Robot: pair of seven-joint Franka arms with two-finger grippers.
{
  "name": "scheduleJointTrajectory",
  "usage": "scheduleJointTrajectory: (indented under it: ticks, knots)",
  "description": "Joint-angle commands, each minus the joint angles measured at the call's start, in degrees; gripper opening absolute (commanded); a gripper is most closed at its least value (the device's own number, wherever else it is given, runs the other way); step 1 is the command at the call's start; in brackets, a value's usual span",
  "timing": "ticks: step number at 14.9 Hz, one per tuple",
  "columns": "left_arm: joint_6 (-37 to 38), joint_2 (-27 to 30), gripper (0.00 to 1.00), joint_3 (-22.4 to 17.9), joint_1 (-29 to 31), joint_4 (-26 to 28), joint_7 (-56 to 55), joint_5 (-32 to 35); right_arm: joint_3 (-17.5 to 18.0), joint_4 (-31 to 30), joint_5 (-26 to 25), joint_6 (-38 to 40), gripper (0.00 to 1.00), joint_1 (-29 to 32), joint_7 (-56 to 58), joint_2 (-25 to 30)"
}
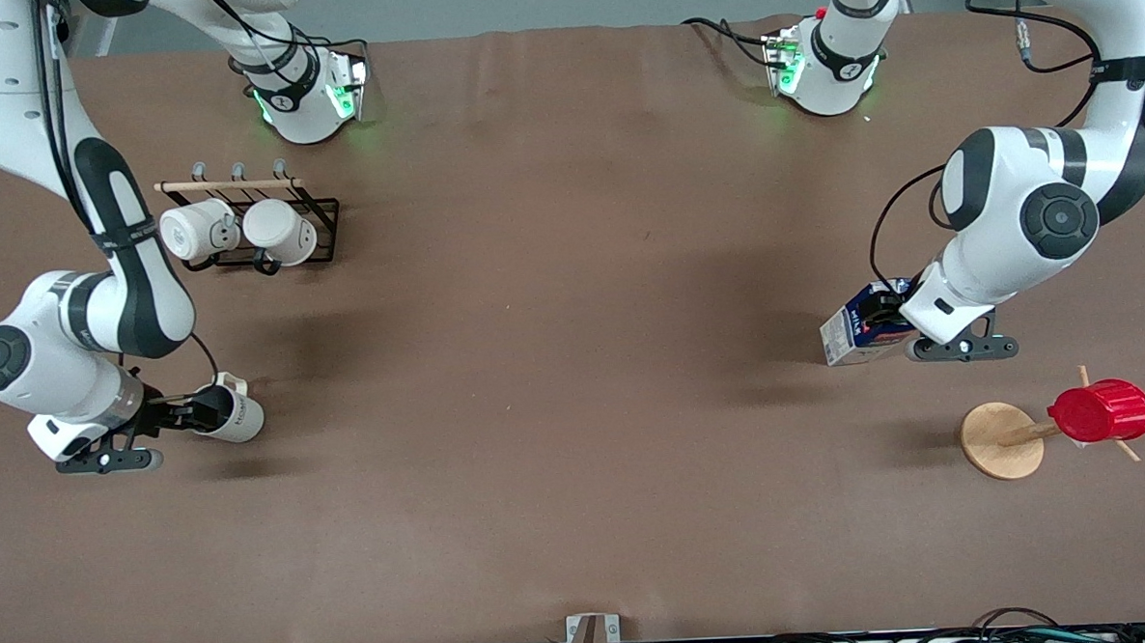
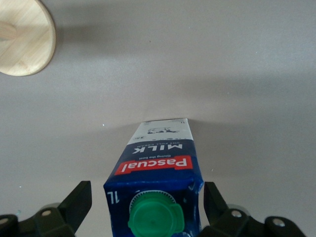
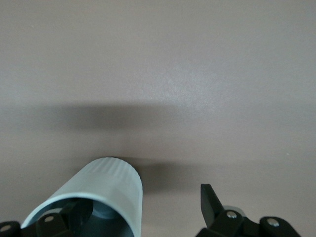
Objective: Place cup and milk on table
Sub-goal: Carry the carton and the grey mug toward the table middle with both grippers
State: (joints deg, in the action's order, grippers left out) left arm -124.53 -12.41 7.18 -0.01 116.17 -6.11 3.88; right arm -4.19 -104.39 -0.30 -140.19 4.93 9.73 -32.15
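While both pincers stand wide, we log them first. The left pincer [image 2: 147,195] straddles the top of the milk [image 1: 848,334], with a sliver of gap between each finger and the carton wall, so it grips nothing. The right pincer [image 3: 140,207] has one finger inside the cup [image 1: 234,416] and the other well clear of its outer wall, so it too is open. We judge that the milk stands on its base toward the left arm's end of the counter [image 1: 574,360], green cap uppermost. The cup seems to stand mouth up toward the right arm's end. Risks, as we judge them: a finger leaving the cup off-line could catch the rim and tip or drag it, and a sideways drift of the left pincer could nudge the tall, narrow carton over. Also listed are a wire rack [image 1: 322,226] with two white mugs [image 1: 240,230], farther from the front camera than the cup. A red ribbed cup [image 1: 1101,411] sits on a wooden peg stand [image 1: 998,438], nearer that camera than the milk. The surface is a plain brown covering, flat and matte, with soft shadows under each arm. Cables run along the edge nearest the front camera.
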Motion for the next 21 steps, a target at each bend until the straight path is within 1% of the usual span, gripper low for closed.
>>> scheduleJointTrajectory:
  ticks: [1, 2, 3, 5, 6, 7, 9, 10, 11, 13, 14, 16, 18, 19, 20, 21]
  knots:
    - [-1.1, 0.5, 0.98, 0.2, 0.2, 1.1, -0.8, 1.3, 0.3, -2.0, 0.0, -1.1, 0.78, 0.3, 0.7, 1.0]
    - [-1.1, 0.5, 0.96, 0.2, 0.2, 1.1, -0.8, 1.3, 0.3, -2.0, 0.0, -1.1, 0.7, 0.3, 0.7, 1.0]
    - [-1.1, 0.5, 0.93, 0.2, 0.2, 1.1, -0.8, 1.3, 0.3, -2.3, 0.0, -1.1, 0.63, 0.2, 0.7, 0.9]
    - [-2.4, 0.5, 0.87, 0.2, 0.2, 1.0, -0.7, 1.3, 0.3, -3.4, 0.0, -0.8, 0.59, 0.1, 0.7, 1.1]
    - [-3.3, 0.5, 0.86, 0.2, 0.1, 1.0, -0.8, 1.3, 0.3, -3.4, 0.0, -0.5, 0.54, 0.1, 0.7, 1.2]
    - [-4.0, 0.5, 0.83, 0.3, 0.1, 1.0, -0.8, 1.3, 0.3, -3.4, 0.0, -0.3, 0.44, 0.1, 0.7, 1.2]
    - [-4.1, 0.5, 0.79, 0.3, 0.2, 1.1, -0.8, 1.3, 0.3, -3.5, 0.0, -0.5, 0.06, 0.1, 0.5, 1.2]
    - [-4.1, 0.4, 0.77, 0.3, 0.2, 1.0, -0.8, 1.3, 0.3, -3.3, 0.0, -0.3, 0.0, 0.1, 0.5, 1.2]
    - [-4.1, 0.4, 0.76, 0.3, 0.2, 1.0, -0.8, 1.2, 0.3, -3.1, 0.0, -0.3, 0.0, 0.1, 0.6, 1.2]
    - [-4.1, 0.5, 0.71, 0.4, 0.1, 0.8, -1.0, 1.2, 0.4, -2.0, 0.0, 1.1, 0.0, -0.2, 0.4, 1.7]
    - [-4.1, 0.5, 0.68, 0.4, 0.0, 0.7, -1.3, 1.2, 0.8, -0.4, 0.0, 4.2, 0.0, -0.4, 0.2, 2.0]
    - [-4.1, 0.5, 0.67, 0.6, -0.2, 0.5, -2.5, 1.2, 2.2, 4.1, 0.0, 13.7, 0.0, -1.9, 0.1, 4.4]
    - [-3.7, 1.4, 0.67, 0.8, -0.3, 0.2, -2.9, 1.2, 6.6, 8.2, 0.0, 19.2, 0.0, -3.4, -0.1, 5.1]
    - [-3.5, 1.9, 0.67, 1.3, -0.3, -0.1, -2.9, 1.2, 9.4, 9.6, 0.0, 19.8, 0.0, -3.5, -1.1, 5.1]
    - [-3.2, 2.4, 0.67, 1.8, -0.3, -0.2, -3.3, 1.2, 12.3, 10.7, -0.1, 19.8, 0.0, -4.0, -4.2, 5.1]
    - [-2.2, 2.5, 0.67, 2.9, -0.3, -1.3, -3.9, 1.2, 14.4, 11.6, -0.7, 19.6, 0.0, -4.9, -8.6, 4.8]
